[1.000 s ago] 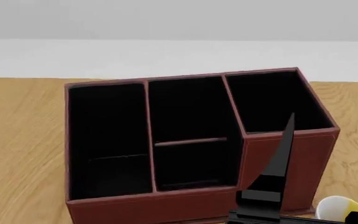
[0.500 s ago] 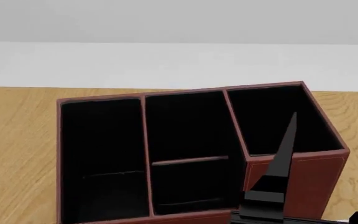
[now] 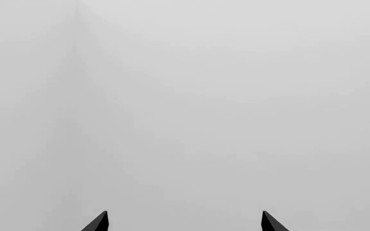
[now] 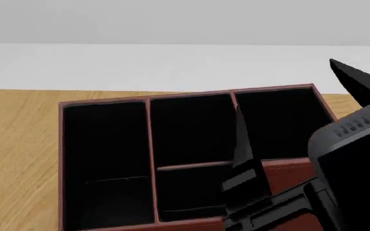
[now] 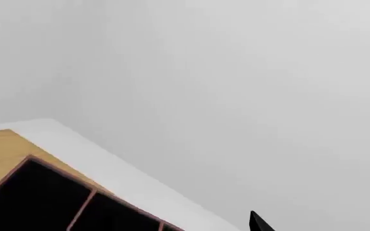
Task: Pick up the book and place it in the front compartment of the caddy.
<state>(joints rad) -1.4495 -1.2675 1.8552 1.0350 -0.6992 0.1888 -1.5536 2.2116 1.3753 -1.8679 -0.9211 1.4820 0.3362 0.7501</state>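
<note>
R gripper (image 4: 300, 101) raised over caddy (image 4: 108, 159) at 3 o'clock, fingers spread wide w/ nothing between, prob. lifted to clear the rim; L gripper (image 3: 183, 222) tips apart, facing blank wall; book not in any view, so pickup seems undone.

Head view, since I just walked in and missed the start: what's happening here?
The right arm's tool is raised in front of the maroon caddy on the wooden table, its fingers spread apart and holding nothing. The caddy's compartments look empty. No book shows in any view. The left tool is open, facing blank wall.
</note>
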